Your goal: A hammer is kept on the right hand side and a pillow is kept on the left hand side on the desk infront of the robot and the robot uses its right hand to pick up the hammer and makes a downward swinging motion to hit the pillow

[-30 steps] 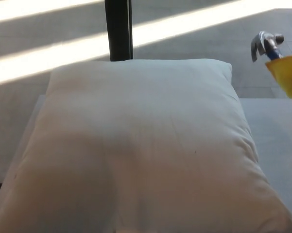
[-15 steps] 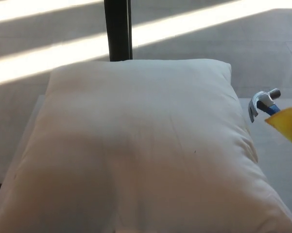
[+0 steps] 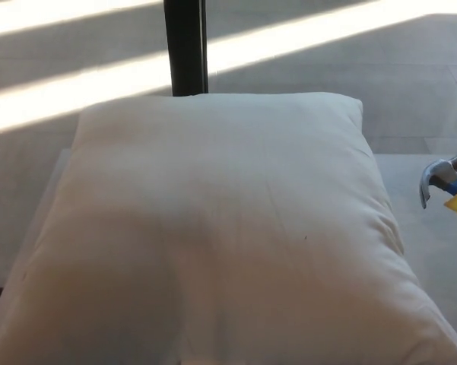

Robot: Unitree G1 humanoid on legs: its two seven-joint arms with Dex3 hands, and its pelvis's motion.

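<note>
A pale desk (image 3: 433, 251) is seen before a grey tiled floor (image 3: 304, 84) crossed by sun stripes, with a dark post (image 3: 185, 46) behind. No writing is legible. A soft, creased white pillow (image 3: 220, 228) covers most of the desk. The hammer (image 3: 443, 179) (steel head, blue neck) is cut off at the right edge, apart from the pillow. Only a yellow finger of the right hand is shown; that hand holds the hammer.
</note>
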